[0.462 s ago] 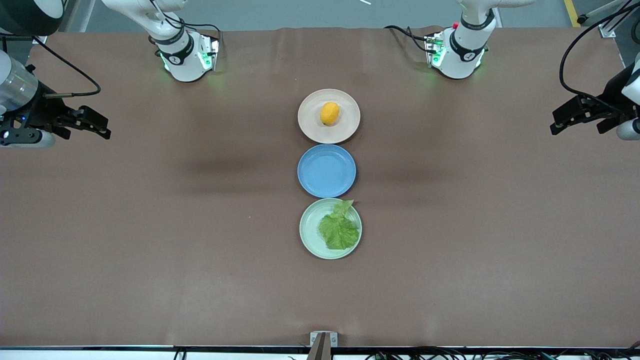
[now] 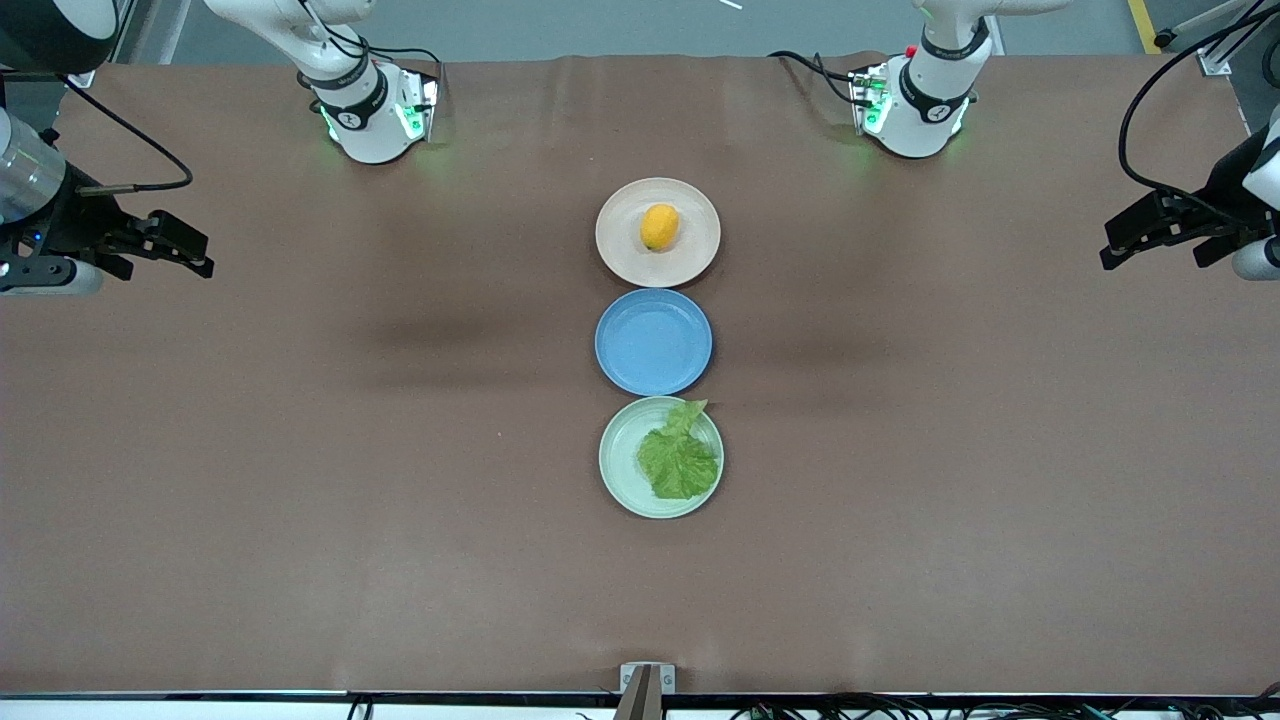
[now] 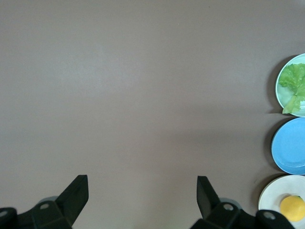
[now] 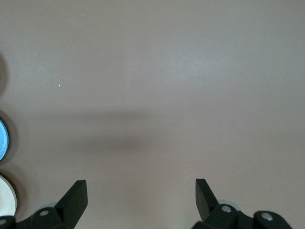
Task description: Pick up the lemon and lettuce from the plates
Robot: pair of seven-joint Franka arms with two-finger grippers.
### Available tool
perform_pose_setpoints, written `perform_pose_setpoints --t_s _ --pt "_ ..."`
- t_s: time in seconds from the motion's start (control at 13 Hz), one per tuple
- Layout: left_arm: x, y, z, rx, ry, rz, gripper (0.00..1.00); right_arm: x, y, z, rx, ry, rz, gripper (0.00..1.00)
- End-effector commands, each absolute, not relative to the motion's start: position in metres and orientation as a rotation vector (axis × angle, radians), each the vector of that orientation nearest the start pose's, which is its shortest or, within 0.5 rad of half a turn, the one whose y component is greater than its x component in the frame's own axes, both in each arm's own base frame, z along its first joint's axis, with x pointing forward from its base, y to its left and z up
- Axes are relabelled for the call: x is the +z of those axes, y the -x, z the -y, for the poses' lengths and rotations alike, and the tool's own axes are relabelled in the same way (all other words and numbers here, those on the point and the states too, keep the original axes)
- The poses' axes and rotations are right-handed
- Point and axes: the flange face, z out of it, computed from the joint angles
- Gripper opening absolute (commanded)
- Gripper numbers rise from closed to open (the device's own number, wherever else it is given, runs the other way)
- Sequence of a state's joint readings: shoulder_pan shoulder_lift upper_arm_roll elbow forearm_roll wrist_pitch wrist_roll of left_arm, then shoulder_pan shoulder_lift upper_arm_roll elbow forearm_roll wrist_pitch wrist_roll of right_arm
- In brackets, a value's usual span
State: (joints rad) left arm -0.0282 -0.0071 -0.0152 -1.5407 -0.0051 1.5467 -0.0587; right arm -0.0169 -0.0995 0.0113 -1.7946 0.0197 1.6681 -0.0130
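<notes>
The orange-yellow lemon (image 2: 659, 227) lies on the beige-pink plate (image 2: 702, 215), the plate farthest from the front camera. The crinkled green lettuce (image 2: 680, 460) lies on the mint plate (image 2: 618, 450), the nearest one. My left gripper (image 2: 1106, 245) is open and empty, over the table's left-arm end. My right gripper (image 2: 206, 256) is open and empty, over the right-arm end. The left wrist view shows its gripper (image 3: 142, 179) open over bare table, with the lettuce (image 3: 293, 81) and lemon (image 3: 292, 208) at its edge. The right wrist view shows its gripper (image 4: 140, 182) open over bare table.
An empty blue plate (image 2: 653, 342) sits between the two task plates, in one row at mid-table. It also shows in the left wrist view (image 3: 290, 145) and at the right wrist view's edge (image 4: 2, 138). Brown table surface (image 2: 400, 450) spreads on both sides.
My right gripper has drawn slightly outward toward its end of the table. The left gripper, plates, lemon and lettuce have not moved.
</notes>
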Motion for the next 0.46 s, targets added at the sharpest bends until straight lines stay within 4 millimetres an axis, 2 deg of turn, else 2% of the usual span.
perform_pose_setpoints --t_s 0.0,0.15,0.31,0.38 --pt "0.645 -0.543 0.025 0.009 3.166 0.017 1.0 0.583 -0.517 0.003 0.026 3.118 0.023 1.0" --pt "0.638 -0.545 0.026 0.048 3.166 0.024 1.0 0.583 -0.517 0.001 0.028 3.11 0.022 1.0" --pt "0.624 -0.554 0.04 0.089 3.195 0.001 1.0 0.583 -0.516 0.0 0.03 3.098 0.022 1.0" --pt "0.612 -0.56 0.054 0.117 3.226 -0.018 1.0 0.584 -0.516 0.001 0.027 3.096 0.019 1.0"
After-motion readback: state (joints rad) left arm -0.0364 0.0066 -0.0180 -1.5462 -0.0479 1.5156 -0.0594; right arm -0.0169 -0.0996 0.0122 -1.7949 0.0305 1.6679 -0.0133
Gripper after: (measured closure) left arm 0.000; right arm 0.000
